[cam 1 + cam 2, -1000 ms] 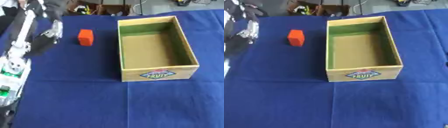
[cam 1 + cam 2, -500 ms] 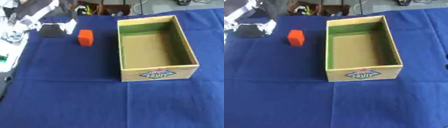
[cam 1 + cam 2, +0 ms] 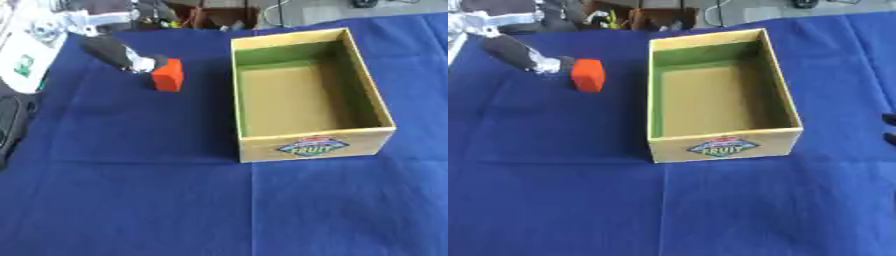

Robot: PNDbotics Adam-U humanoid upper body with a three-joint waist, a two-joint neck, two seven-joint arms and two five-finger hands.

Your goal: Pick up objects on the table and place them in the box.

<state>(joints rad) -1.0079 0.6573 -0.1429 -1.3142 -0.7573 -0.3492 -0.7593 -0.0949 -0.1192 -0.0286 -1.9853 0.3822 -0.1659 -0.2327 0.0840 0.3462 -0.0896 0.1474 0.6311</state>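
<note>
Left eye view: blue table (image 3: pixel 131 200), box (image 3: pixel 308 146) still empty, so nothing's done yet. Orange block (image 3: pixel 167 75) sits left of it, left hand (image 3: pixel 118 54) not yet touching, fingers can't tell if closed. Right hand barely shows.

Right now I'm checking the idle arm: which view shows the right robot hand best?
The right eye view: dark fingertips of the right robot hand show at its right edge. The left eye view shows none of it.

The box (image 3: pixel 313 146) bears a front label reading, seemingly, "FRUIT".
</note>
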